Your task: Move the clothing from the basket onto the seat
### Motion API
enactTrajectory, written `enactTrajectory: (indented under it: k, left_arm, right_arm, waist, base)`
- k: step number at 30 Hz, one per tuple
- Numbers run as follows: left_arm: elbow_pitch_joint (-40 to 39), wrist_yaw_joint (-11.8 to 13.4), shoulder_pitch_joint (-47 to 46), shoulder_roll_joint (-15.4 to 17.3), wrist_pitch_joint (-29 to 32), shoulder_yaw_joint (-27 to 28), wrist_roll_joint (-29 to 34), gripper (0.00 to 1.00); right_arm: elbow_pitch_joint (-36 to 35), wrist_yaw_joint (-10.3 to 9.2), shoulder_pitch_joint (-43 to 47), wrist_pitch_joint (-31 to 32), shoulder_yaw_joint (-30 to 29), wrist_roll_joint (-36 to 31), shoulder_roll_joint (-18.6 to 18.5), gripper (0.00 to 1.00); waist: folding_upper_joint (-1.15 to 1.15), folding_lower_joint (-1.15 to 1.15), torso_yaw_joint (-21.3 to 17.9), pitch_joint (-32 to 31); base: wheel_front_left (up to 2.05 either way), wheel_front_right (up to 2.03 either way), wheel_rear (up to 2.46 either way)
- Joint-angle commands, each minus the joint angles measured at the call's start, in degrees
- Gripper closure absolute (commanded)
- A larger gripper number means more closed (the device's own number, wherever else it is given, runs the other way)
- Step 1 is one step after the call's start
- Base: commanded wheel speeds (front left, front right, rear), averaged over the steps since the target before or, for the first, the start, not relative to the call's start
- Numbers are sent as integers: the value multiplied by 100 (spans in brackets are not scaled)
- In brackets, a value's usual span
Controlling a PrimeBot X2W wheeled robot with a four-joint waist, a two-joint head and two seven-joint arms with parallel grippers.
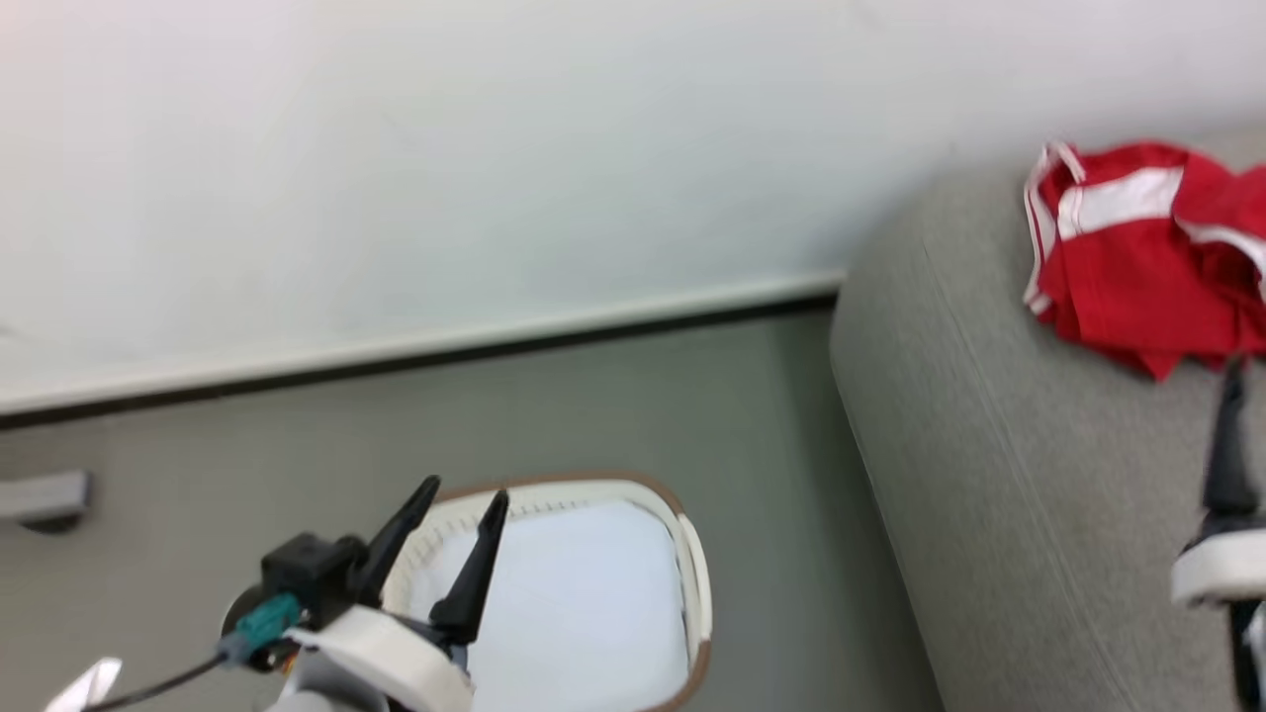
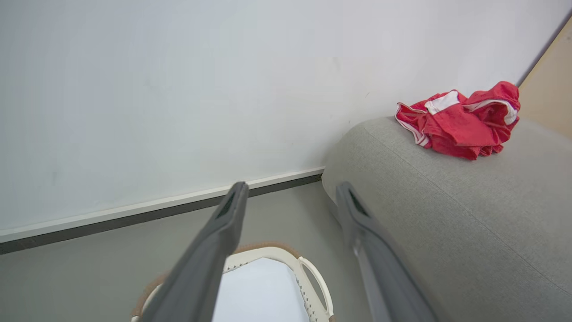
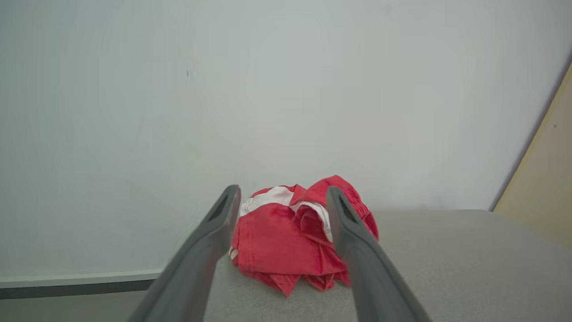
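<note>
The red clothing (image 1: 1137, 257) with white stripe trim lies crumpled on top of the grey seat (image 1: 989, 445), near its left end by the wall. In the right wrist view, my right gripper (image 3: 281, 193) stands open just short of the clothing (image 3: 286, 237), holding nothing. One of its dark fingers (image 1: 1229, 445) points up at the garment's lower edge. The cream basket (image 1: 692, 564) with a brown rim sits on the floor left of the seat, showing a plain white inside. My left gripper (image 1: 467, 489) hovers open over the basket's left rim with nothing in it. The left wrist view looks past its fingers (image 2: 232, 214) to the basket (image 2: 313, 277), seat (image 2: 469, 201) and clothing (image 2: 460, 120).
A white wall with a white-and-dark baseboard (image 1: 396, 356) runs behind the grey floor. A grey object (image 1: 40, 494) juts in at the left edge. A beige panel (image 3: 545, 179) stands beyond the seat's far end.
</note>
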Motion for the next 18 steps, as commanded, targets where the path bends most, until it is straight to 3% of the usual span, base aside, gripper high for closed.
enactTrajectory:
  k: [1, 8, 18]
  left_arm:
    - [50, 46, 269, -77, -7, 209, 134, 0]
    - [122, 61, 1003, -335, -6, 1001, 583, 0]
    - [311, -333, 2014, -841, -8, 2289, 1323, 0]
  right_arm:
    - [-77, -15, 370, -18, 183, 126, 59, 0]
    - [-282, -15, 1275, -18, 809, 262, 200, 0]
    - [-141, -15, 2232, -19, 1508, 1060, 217, 0]
  waist:
    - [0, 2, 386, -622]
    - [0, 2, 657, -1012]
    - [0, 2, 822, -1316]
  base:
    - [0, 0, 0]
    - [0, 0, 0]
    - [0, 0, 0]
